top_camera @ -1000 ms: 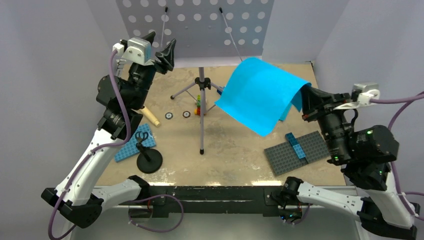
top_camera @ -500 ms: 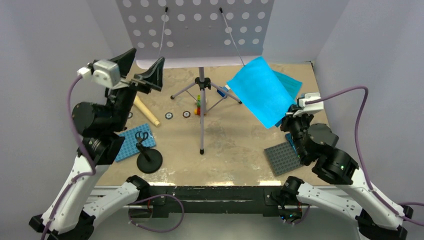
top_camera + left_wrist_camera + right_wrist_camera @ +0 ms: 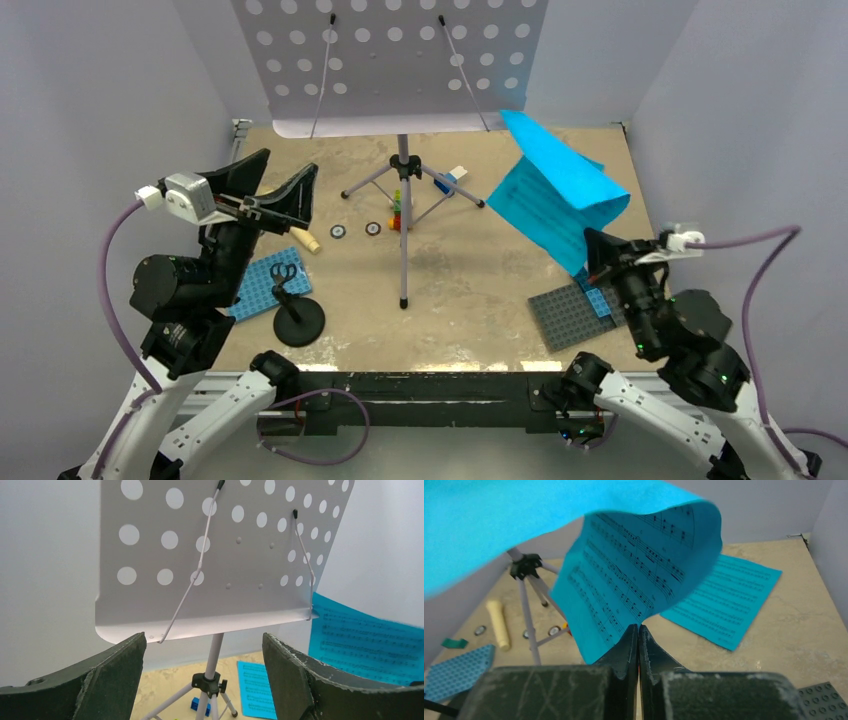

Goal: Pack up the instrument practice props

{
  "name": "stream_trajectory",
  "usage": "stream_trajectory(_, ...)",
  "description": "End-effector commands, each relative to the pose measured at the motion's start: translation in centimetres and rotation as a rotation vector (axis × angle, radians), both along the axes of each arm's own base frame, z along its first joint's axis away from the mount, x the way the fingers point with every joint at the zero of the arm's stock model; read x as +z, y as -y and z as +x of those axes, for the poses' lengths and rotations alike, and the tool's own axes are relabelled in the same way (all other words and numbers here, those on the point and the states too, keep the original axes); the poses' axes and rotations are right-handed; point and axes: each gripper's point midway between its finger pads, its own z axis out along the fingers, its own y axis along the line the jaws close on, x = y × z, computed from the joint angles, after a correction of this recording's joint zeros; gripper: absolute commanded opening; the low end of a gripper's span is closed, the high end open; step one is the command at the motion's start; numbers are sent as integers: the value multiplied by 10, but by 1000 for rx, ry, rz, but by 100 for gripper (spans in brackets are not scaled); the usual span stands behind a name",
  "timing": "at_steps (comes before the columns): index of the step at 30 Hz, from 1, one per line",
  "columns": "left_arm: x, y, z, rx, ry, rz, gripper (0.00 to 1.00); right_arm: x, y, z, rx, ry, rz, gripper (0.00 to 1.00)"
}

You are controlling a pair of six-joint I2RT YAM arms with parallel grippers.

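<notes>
The grey music stand (image 3: 390, 60) on its silver tripod (image 3: 403, 200) stands at the back centre; it fills the left wrist view (image 3: 215, 555). My right gripper (image 3: 592, 248) is shut on a teal sheet-music page (image 3: 555, 195), held curled above the table (image 3: 634, 575). A second teal page (image 3: 724, 600) lies flat behind it. My left gripper (image 3: 270, 190) is open and empty, raised at the left, facing the stand. The cream microphone (image 3: 305, 238) lies partly hidden under it. The black mic stand (image 3: 297, 320) stands at front left.
A blue baseplate (image 3: 262, 285) lies under the mic stand's clip. A grey baseplate (image 3: 575, 318) with a blue brick lies at the front right. Small coloured bricks (image 3: 398, 212) and two round discs (image 3: 355, 230) sit by the tripod legs. Walls close in the back and sides.
My right arm has dropped lower with the teal page, which now folds over. My left arm has dropped lower and nearer, jaws still open.
</notes>
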Motion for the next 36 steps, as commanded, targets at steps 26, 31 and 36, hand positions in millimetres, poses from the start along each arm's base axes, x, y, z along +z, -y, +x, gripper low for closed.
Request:
stream_trajectory(26, -49, 29, 5, -158, -188, -99, 87, -78, 39, -24, -135, -174, 164, 0)
stream_trajectory(31, -72, 36, 7, -186, -263, -97, 86, -109, -3, -1, -91, -283, 57, 0)
stream_trajectory(36, -98, 42, 4, -227, -332, -117, 86, -102, -26, 34, -63, -312, 19, 0)
